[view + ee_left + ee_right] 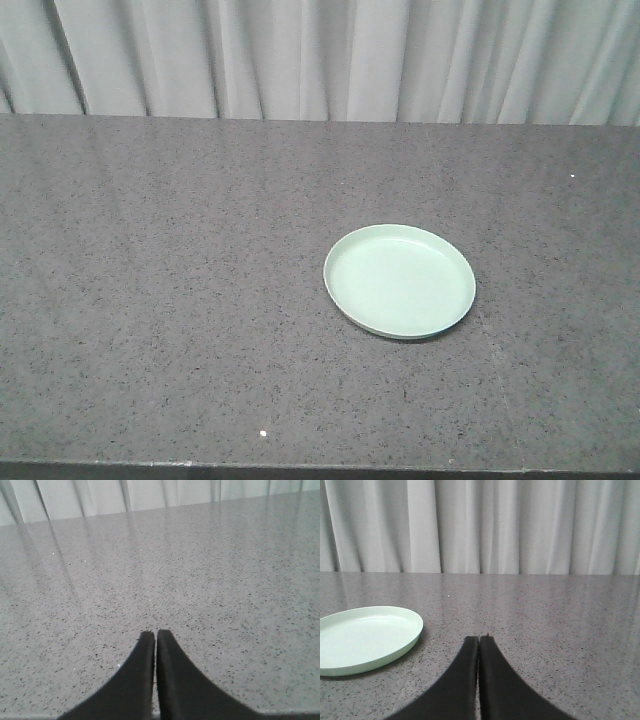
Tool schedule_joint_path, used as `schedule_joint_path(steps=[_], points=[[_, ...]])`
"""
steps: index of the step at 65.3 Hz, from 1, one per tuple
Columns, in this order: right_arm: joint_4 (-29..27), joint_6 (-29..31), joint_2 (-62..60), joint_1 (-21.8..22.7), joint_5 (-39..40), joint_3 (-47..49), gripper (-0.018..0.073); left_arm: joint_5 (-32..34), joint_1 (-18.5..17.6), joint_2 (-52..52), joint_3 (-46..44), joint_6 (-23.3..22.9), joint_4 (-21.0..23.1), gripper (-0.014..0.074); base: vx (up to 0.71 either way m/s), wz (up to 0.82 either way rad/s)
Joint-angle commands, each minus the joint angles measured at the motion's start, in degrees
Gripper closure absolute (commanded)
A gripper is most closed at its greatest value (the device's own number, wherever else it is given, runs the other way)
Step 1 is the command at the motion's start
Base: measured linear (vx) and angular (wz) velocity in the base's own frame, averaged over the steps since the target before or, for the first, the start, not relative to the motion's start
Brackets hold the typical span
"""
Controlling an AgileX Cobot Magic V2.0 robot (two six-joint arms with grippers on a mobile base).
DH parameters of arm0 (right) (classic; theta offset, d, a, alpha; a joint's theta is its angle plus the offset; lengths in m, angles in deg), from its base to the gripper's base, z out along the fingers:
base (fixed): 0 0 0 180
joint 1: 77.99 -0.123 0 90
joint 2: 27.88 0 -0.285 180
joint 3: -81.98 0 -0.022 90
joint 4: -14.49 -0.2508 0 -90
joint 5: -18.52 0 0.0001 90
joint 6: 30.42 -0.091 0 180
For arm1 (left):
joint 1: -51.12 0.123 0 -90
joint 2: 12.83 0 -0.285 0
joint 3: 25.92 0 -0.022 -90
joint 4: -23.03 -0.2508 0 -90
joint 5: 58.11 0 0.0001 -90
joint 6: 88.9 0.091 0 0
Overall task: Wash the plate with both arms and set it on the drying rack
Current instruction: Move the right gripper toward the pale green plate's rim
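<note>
The round pale mint-green plate lies flat on the speckled grey counter, right of centre in the front view. It also shows in the right wrist view at the left edge, left of my right gripper. The right gripper is shut and empty, low over the counter. My left gripper is shut and empty over bare counter; no plate shows in its view. Neither arm shows in the front view. The drying rack is out of view.
Pale grey curtains hang behind the counter's far edge. The counter's front edge runs along the bottom of the front view.
</note>
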Motion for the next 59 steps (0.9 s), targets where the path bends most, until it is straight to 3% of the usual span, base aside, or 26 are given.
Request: schedule_joint_path(steps=[1, 47, 59], points=[[0.2, 0.3, -0.5, 0.2, 4.3, -0.1, 0.0566, 4.5, 0.0, -0.8, 1.1, -0.3, -0.1, 0.0603, 0.00, 0.00], [0.3, 0.3, -0.5, 0.2, 4.4, -0.1, 0.0566, 4.5, 0.0, -0.8, 1.1, -0.3, -0.1, 0.0603, 0.00, 0.00], [1.8, 2.9, -0.5, 0.2, 11.0, -0.1, 0.0566, 4.5, 0.0, -0.8, 1.1, -0.3, -0.1, 0.0603, 0.00, 0.00]])
